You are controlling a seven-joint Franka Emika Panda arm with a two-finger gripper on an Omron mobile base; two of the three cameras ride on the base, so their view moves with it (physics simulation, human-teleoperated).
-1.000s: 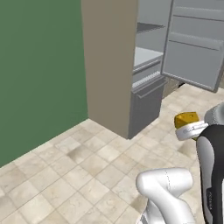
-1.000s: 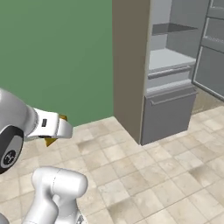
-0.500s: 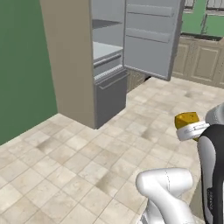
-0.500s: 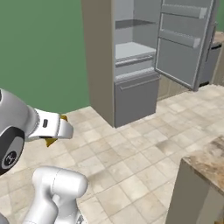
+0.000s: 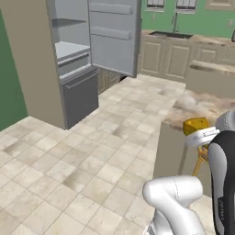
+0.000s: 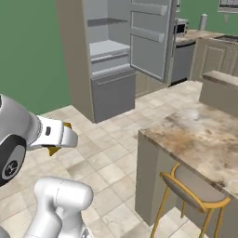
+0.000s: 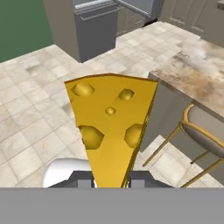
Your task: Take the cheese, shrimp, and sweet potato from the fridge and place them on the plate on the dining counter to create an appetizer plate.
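- The floor [image 5: 69,160] is laid with beige square tiles, mottled with darker smudges; the walls are flat green.
- The fridge [image 5: 69,69] stands against the green wall with its door [image 5: 114,34] swung open, showing light grey shelves and lower drawers; its side panel is tan.
- The dining counter [image 6: 204,139] has a beige-brown marbled stone top on a tan base, with a stool [image 6: 190,190] of thin yellow-gold legs and a grey seat tucked against it.
- Cream panelled cabinets [image 5: 167,57] run along the far wall under a second counter.
- The gripper [image 7: 111,177] is closed on the cheese [image 7: 111,127], which stands up between the two fingertips; the wedge is yellow-orange with rounded holes and a darker top edge.
- In the left base view the cheese [image 5: 196,125] sits as a small yellow block above the gripper [image 5: 203,136], right by the counter's near corner.
- In the right base view just a sliver of the cheese [image 6: 56,148] shows under the white hand, over the tiles and well apart from the counter.
- The right base view also takes in a microwave [image 6: 180,28] on the back counter beyond the fridge door.
- The hand view looks down past the wedge at the stool seat [image 7: 205,131] and the counter edge.
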